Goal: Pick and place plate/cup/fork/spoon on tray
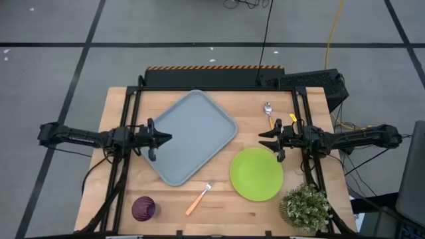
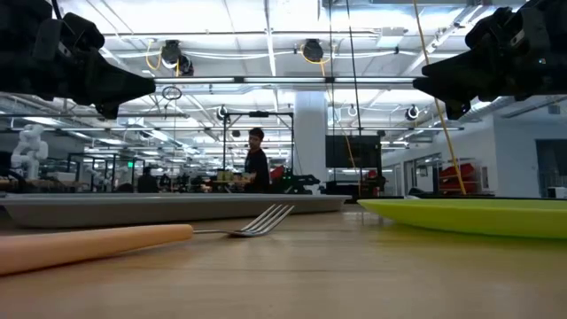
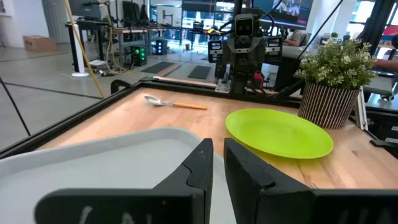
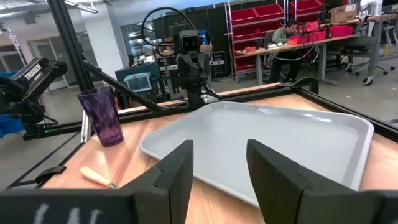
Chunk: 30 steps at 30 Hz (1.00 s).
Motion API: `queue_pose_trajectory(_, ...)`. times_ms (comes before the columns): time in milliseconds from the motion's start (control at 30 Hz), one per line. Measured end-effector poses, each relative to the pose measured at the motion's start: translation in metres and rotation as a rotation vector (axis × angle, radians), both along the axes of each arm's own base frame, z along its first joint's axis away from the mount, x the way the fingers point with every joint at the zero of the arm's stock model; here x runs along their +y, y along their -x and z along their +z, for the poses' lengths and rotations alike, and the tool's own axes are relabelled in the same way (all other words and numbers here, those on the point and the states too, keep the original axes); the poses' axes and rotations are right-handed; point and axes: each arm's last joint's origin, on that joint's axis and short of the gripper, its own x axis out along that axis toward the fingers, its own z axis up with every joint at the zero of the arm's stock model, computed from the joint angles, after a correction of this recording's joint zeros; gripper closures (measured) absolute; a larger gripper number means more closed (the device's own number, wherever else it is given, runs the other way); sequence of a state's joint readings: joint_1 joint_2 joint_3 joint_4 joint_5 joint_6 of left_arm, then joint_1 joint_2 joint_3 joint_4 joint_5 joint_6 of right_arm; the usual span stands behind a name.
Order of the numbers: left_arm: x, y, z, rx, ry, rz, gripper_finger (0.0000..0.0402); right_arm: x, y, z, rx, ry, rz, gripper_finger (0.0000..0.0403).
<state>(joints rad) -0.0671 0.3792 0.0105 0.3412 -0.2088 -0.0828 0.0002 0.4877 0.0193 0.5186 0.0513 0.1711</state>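
Note:
The grey-blue tray lies slantwise mid-table. The lime-green plate lies flat to its right. The purple cup stands upright near the front left. The orange-handled fork lies near the front edge, and the spoon at the far right. My left gripper hovers level over the tray's left part, its fingers a narrow slit apart with nothing between them. My right gripper hovers open just beyond the plate's far edge, facing the tray.
A potted plant in a striped pot stands at the table's front right corner, close to the plate. Dark frame rails run along the table's left and right sides. A person stands in the room far behind the table.

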Motion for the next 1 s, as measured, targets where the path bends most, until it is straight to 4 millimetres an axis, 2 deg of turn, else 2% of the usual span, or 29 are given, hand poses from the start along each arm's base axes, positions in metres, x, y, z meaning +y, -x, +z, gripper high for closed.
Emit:
queue_pose_trajectory(667,0.0,0.0,0.0,0.0,-0.001,0.0,0.036,0.0,0.0,0.0,0.0,0.0,0.0,0.0261)
queue_pose_trajectory(1000,0.0,0.0,0.0001,0.011,-0.081,-0.002,0.036,0.0,0.0002,0.0044,-0.046,-0.008,0.0,0.0261)
